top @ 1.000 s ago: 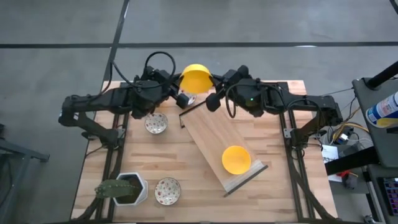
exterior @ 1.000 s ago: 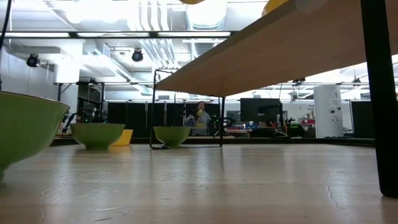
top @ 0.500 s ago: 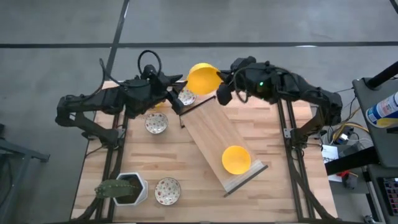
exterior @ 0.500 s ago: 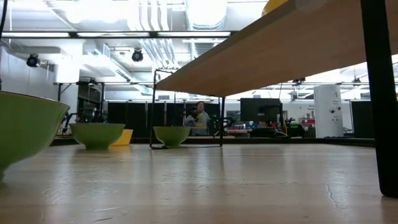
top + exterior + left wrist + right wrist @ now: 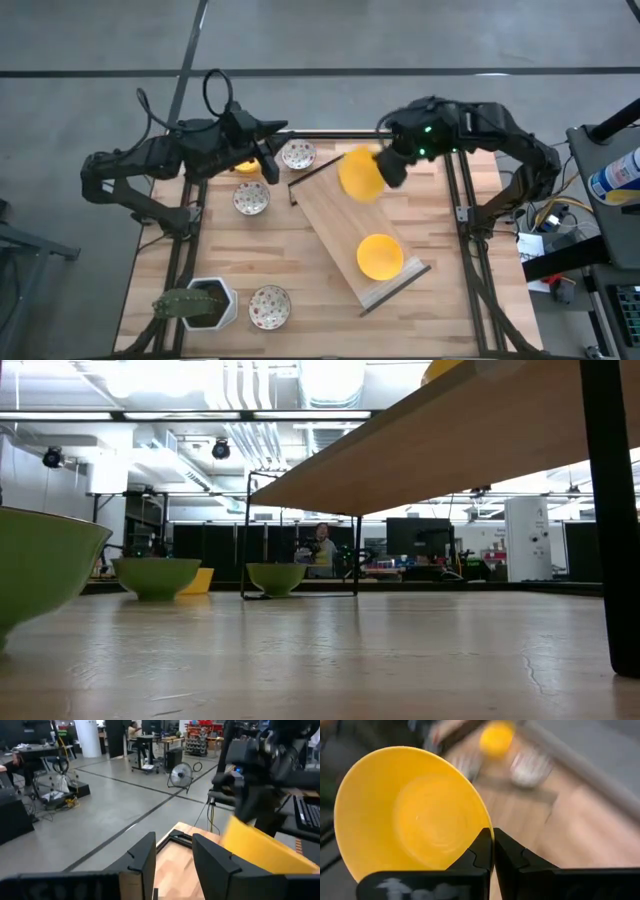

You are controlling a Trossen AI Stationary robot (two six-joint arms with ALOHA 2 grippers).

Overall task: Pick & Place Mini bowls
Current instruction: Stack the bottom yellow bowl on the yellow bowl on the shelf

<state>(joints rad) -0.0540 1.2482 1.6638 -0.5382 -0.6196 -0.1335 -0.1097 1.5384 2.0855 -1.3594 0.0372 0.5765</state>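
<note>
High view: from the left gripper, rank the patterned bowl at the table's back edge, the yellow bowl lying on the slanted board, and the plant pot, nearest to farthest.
From the left gripper:
1. Patterned bowl at the back edge, just beside it toward the right arm.
2. Yellow bowl on the board, near the board's lower end.
3. Plant pot, at the front left corner; only slightly farther than the yellow bowl.

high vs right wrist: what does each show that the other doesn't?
High only: the left claw parked at the table's far edge, the plant pot and the patterned bowl beside it. Right wrist only: the right claw pinching the rim of the held yellow bowl. Both: that bowl; the high view puts it above the sloped board.
</note>
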